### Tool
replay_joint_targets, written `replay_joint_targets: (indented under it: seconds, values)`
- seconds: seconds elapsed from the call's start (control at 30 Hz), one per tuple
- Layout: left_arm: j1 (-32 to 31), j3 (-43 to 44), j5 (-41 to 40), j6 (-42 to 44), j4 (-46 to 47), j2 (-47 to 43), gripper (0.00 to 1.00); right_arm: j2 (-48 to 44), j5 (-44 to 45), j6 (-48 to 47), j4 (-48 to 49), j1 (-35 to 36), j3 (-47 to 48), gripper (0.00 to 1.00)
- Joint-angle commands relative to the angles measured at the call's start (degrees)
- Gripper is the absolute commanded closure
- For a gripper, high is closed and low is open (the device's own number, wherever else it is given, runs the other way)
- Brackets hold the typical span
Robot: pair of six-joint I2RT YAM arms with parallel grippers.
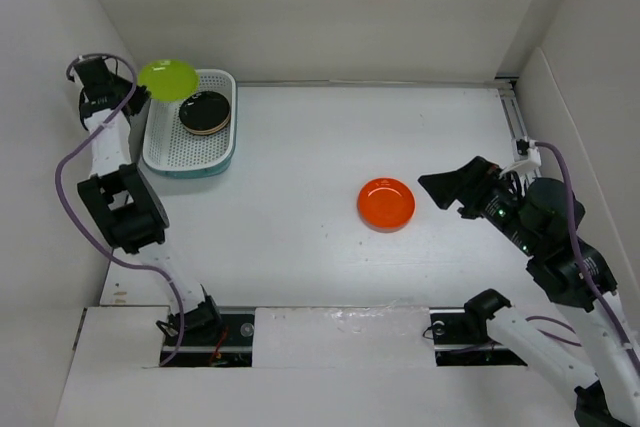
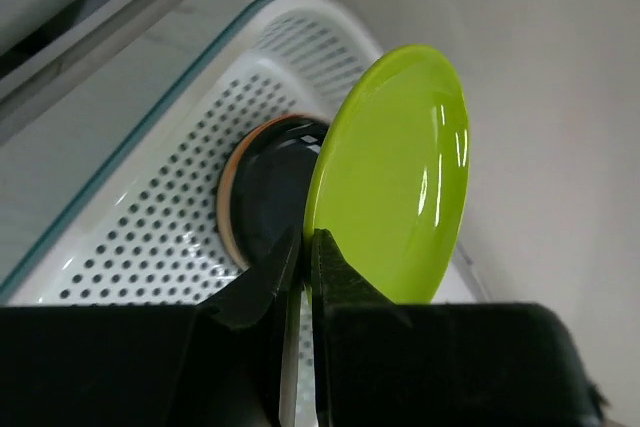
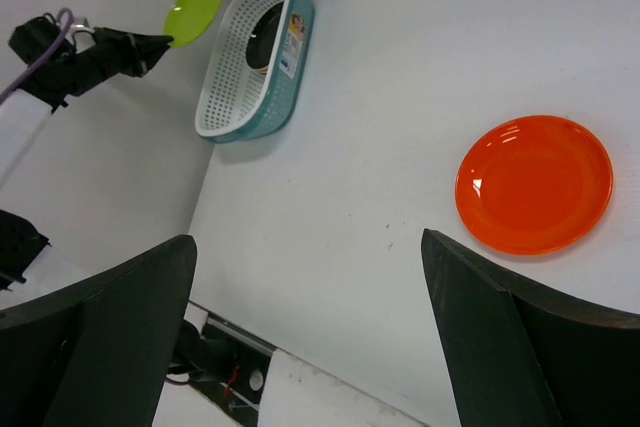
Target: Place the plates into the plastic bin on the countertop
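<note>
Holding: left gripper (image 2: 305, 244) pinched shut on rim of glossy lime green round plate (image 2: 395, 172), over far-left corner of white perforated plastic bin (image 1: 165, 152) | bin contents: plate stack topped by black plate (image 1: 205, 110) | matte white countertop (image 1: 330, 137): orange plate (image 1: 386, 203) lying flat, near right gripper (image 3: 308, 237), which is spread wide and empty.

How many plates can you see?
3 for sure: lime green plate in the left gripper, black plate in the plastic bin, orange plate on the countertop. Others may hide beneath the black one.
</note>
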Motion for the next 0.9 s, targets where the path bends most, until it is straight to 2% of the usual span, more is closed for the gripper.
replay_joint_targets:
  seconds: [0.0, 0.37, 0.4, 0.47, 0.5, 0.53, 0.77, 0.8, 0.87]
  values:
    - [-0.2, -2.4, 4.4, 0.9, -1.9, 2.8, 1.00, 0.9, -1.9, -0.2, 4.8, -0.3, 0.0, 0.00]
    - [-0.2, -2.4, 8.2, 0.3, 0.6, 8.8, 1.00, 0.8, -0.2, -0.8, 3.6, -0.3, -1.3, 0.00]
    - [-0.9, -1.1, 8.2, 0.3, 0.6, 8.8, 0.96, 0.8, -0.2, -0.8, 3.6, -0.3, -1.9, 0.00]
    - [-1.5, -0.5, 8.2, 0.8, -0.1, 10.3, 0.77, 0.2, 0.3, -0.2, 3.6, -0.3, -1.9, 0.00]
    - [-2.1, 0.0, 7.5, 0.8, -0.1, 10.3, 0.52, 0.2, 0.3, -0.2, 3.6, -0.3, -2.5, 0.00]
    - [-2.1, 0.0, 7.5, 0.8, -0.8, 10.3, 0.42, -0.4, 0.3, -0.2, 2.9, -0.3, -2.5, 0.00]
    - [-2.1, 0.7, 7.6, 0.8, 0.2, 6.3, 0.11, -0.4, 0.8, -0.2, 1.8, -0.3, -1.3, 0.00]
    - [-2.1, -0.2, 8.3, 0.8, 0.8, 5.1, 0.01, -0.4, 0.8, -0.2, 1.8, -0.3, -1.3, 0.00]
    - [-3.7, -0.8, 10.3, 1.3, 1.5, 0.9, 0.01, -0.4, 0.8, -0.2, 1.8, -0.3, -1.3, 0.00]
